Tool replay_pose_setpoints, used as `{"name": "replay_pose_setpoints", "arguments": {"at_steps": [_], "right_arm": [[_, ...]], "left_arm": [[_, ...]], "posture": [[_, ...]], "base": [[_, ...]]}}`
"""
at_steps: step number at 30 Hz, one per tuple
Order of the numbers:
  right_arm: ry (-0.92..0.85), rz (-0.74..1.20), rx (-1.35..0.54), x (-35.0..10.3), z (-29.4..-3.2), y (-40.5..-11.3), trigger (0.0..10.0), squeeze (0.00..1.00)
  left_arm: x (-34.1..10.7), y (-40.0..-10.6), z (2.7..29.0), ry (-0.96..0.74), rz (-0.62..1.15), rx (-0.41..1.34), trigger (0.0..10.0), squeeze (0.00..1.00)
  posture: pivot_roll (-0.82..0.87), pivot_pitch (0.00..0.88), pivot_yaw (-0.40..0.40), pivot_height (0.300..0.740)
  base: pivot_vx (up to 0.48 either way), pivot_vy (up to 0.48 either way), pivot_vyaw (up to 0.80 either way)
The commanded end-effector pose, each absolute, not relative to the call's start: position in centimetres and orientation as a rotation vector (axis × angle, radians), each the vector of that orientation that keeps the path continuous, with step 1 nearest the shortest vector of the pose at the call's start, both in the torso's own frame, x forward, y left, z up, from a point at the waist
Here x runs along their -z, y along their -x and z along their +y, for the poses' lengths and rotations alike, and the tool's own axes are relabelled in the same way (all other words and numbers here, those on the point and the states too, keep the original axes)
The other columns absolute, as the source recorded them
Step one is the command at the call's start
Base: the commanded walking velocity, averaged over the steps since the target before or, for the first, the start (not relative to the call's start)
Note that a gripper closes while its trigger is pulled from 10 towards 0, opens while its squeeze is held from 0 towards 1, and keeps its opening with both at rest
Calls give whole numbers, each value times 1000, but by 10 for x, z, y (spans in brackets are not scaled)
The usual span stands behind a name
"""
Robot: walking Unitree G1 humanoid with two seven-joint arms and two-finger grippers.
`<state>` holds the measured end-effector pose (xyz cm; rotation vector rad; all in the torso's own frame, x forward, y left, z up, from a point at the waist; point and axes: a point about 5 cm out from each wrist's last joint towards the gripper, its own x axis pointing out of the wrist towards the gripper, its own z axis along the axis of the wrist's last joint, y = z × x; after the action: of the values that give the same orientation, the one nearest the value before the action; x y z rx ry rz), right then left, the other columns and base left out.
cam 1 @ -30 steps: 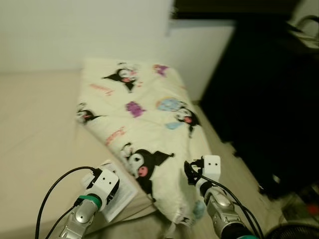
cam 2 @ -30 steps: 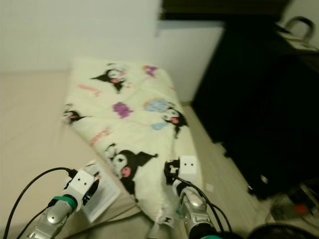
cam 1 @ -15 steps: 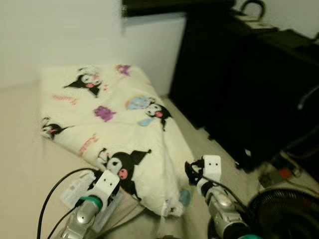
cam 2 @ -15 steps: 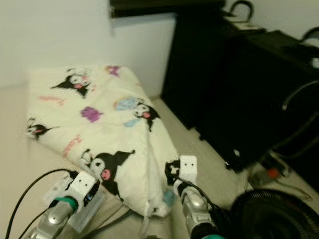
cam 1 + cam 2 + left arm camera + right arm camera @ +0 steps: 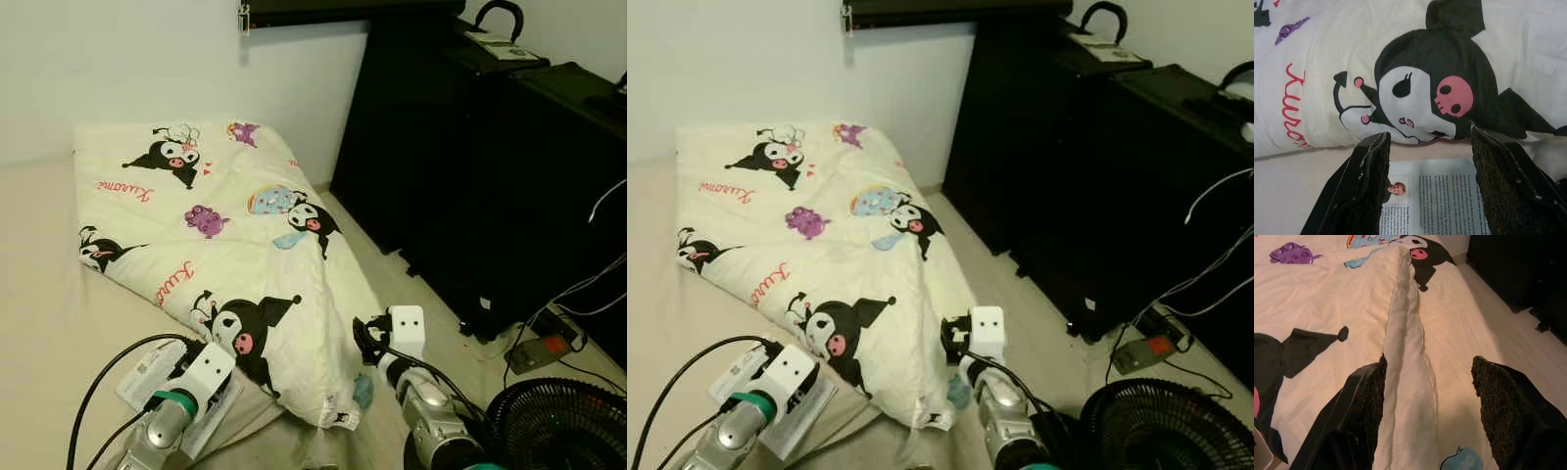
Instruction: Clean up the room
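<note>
We see a soft cream quilt (image 5: 225, 235) printed with black cartoon figures, lying folded on the mattress beside tall black suitcases (image 5: 470, 166). A round black fan (image 5: 563, 426) stands nearby. Our left gripper (image 5: 1422, 161), fingers spread, hovers over a printed leaflet (image 5: 1435, 205); our right gripper (image 5: 1425, 396), also spread, hovers over the quilt's puffy fold.

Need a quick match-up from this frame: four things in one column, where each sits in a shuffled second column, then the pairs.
Things:
1. blanket
2. printed sheet
3. fan
4. power strip

Places:
A. on the floor by the black suitcase, cables running to it
B. spread over the mattress
C. under the left gripper, by the blanket's edge
D. beside the right arm, at the robot's lower right

Pairs: 1-B, 2-C, 3-D, 4-A
</note>
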<state>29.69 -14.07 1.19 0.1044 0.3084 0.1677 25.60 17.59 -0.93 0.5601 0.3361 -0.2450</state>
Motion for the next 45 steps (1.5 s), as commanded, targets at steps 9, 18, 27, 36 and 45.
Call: {"name": "replay_pose_setpoints", "arguments": {"at_steps": [9,18,27,36,45], "right_arm": [[-112,323,-188,-8,-140,-292,10000,0],[-105,318,-192,-10,-142,-294,10000,0],[-105,293,-181,-17,-143,-301,10000,0],[-106,302,-179,-13,-143,-296,10000,0],[-104,311,-169,-10,-145,-293,10000,0]], "left_arm": [[23,-234,176,-775,308,382,10000,0],[23,-224,177,-985,207,513,10000,0],[7,-209,182,-1259,-78,650,10000,455],[-3,-189,181,-1278,-201,654,10000,1000],[0,-147,196,-1285,-182,616,10000,769]], "posture": [[77,21,-28,617],[85,42,-41,592],[89,51,-37,587],[91,60,-33,587],[87,63,-26,587]], "base": [[0,0,0],[0,0,0],[0,0,0],[0,0,0],[0,0,0]]}}
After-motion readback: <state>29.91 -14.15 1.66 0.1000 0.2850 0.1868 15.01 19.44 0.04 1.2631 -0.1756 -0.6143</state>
